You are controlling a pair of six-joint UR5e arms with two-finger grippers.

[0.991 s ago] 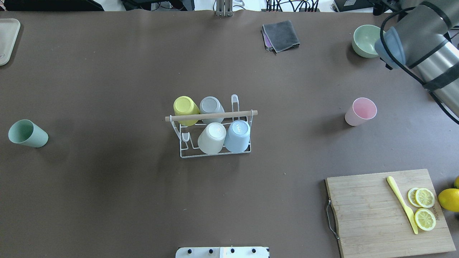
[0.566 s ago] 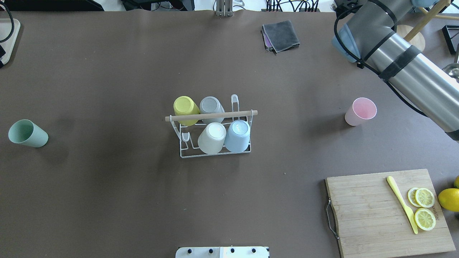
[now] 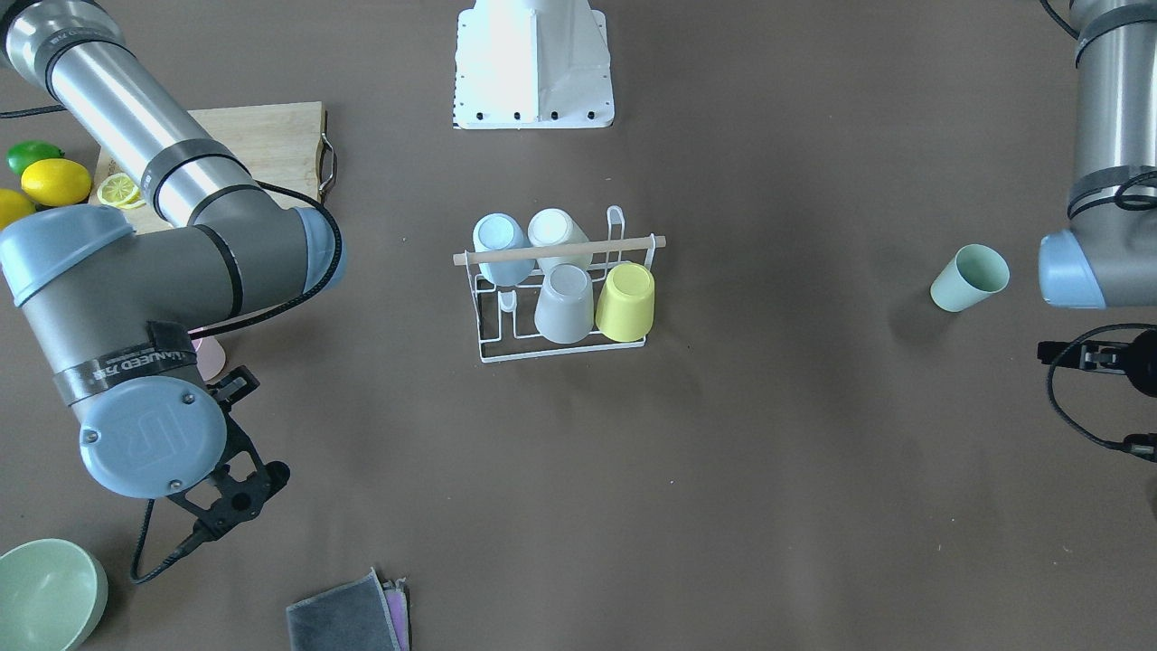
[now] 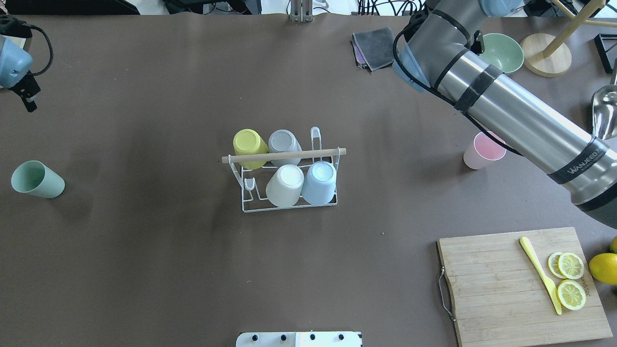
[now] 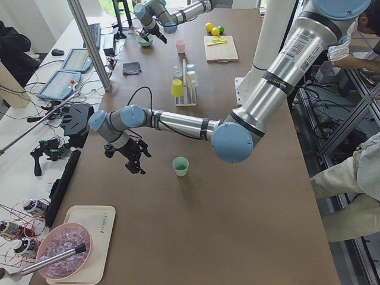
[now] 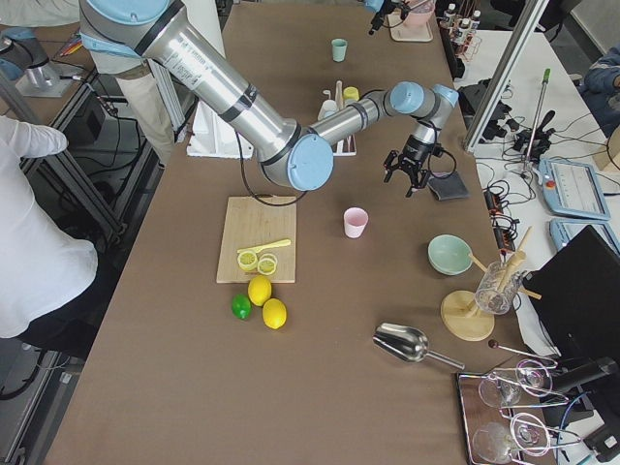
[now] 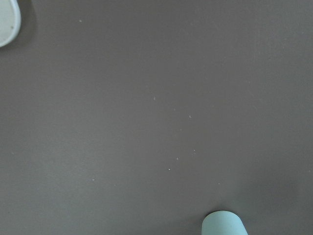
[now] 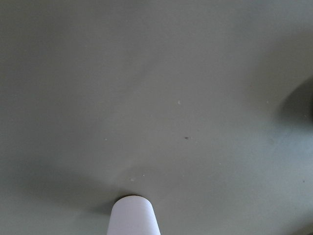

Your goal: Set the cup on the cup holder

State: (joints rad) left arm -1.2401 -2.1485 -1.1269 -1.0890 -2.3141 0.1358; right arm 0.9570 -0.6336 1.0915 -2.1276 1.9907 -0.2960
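Note:
The white wire cup holder [image 4: 248,205] stands mid-table with a wooden rod [image 4: 284,155] across its top. Several cups sit upside down on it: yellow, grey, white and blue. A loose green cup [image 4: 36,179] stands at the left; its base shows at the bottom of the left wrist view [image 7: 224,223]. A loose pink cup [image 4: 482,153] stands at the right, partly under my right arm, and also shows in the right wrist view [image 8: 133,215]. My left gripper [image 5: 135,162] hovers beyond the green cup, open and empty. My right gripper [image 6: 405,177] hangs past the pink cup, open and empty.
A wooden cutting board [image 4: 501,289] with lemon slices and a yellow knife lies front right, a lemon [image 4: 603,268] beside it. A grey cloth [image 4: 371,46], a green bowl [image 4: 503,52] and a metal scoop [image 4: 605,111] lie at the far right. People sit beside the table.
My right arm has swung in from the right edge and now crosses over the pink cup. My left wrist has come into the top left corner. No cup has moved.

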